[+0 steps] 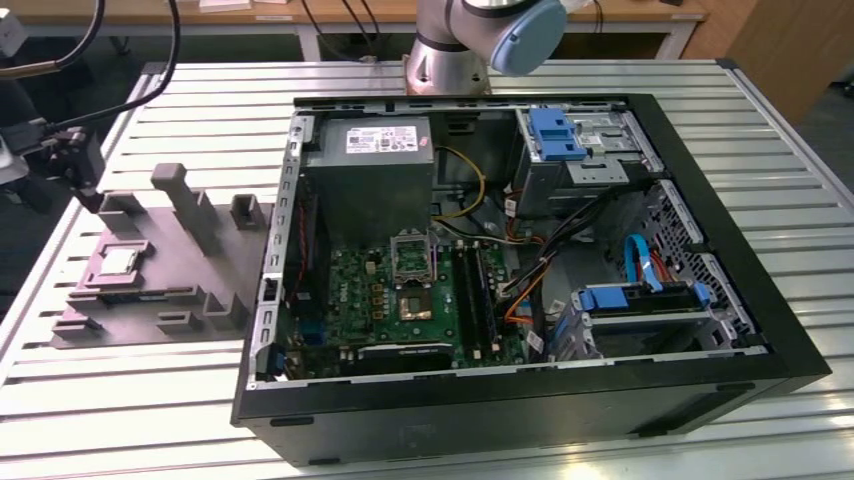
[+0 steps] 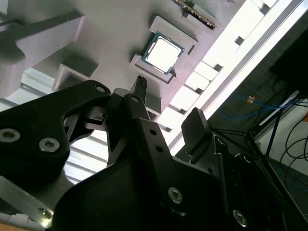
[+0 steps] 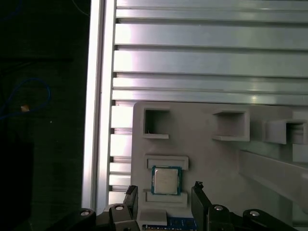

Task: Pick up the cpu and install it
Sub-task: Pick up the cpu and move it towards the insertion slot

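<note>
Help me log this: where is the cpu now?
The cpu lies in a recess of the grey tray on the exterior view's left, beside the computer case; in the second wrist view the open gripper hangs near it.

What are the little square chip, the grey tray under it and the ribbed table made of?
The cpu seems to have a metal lid, pale and softly shiny, with a greenish board edge around it. The tray looks like matte grey plastic, possibly printed, since its surface is dull and its walls blocky. The table looks like bare aluminium slats that catch bright streaks of light.
</note>
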Controlling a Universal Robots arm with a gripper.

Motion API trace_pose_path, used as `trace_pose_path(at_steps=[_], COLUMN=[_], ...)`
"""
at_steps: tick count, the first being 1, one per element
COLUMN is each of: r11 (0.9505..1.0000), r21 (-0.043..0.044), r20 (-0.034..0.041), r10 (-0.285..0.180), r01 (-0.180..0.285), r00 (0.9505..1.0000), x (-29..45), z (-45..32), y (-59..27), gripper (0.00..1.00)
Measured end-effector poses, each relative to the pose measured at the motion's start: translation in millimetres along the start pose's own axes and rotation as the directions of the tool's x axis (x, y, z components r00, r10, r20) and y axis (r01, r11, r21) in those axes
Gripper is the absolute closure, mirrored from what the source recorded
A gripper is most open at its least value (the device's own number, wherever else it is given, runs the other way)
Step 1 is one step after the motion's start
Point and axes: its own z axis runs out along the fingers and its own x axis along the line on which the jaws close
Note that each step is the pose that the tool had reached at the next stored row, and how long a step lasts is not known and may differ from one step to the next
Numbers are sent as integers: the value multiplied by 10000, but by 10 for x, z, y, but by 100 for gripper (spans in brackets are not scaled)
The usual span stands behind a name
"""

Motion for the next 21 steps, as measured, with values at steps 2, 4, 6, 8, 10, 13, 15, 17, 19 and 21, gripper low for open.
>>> trace_pose_path(at_steps=[2,4,6,8,10,13,15,17,19,21], r11=[10000,10000,10000,10000,10000,10000,10000,10000,10000,10000], r21=[1,0,0,0,0,0,0,1,0,0], r20=[0,0,1,1,1,0,1,0,0,1], r10=[-1,-1,-1,-1,-1,-1,-1,-2,-1,-1], r01=[1,1,1,1,1,1,1,2,1,1], r00=[10000,10000,10000,10000,10000,10000,10000,10000,10000,10000], x=[-1,-1,-2,-2,-2,-3,-3,-4,-3,-4], z=[28,52,72,92,110,138,166,192,217,244], y=[-1,-3,-4,-5,-6,-7,-11,-24,-40,-51], gripper=[44,44,44,44,44,44,44,44,44,44])
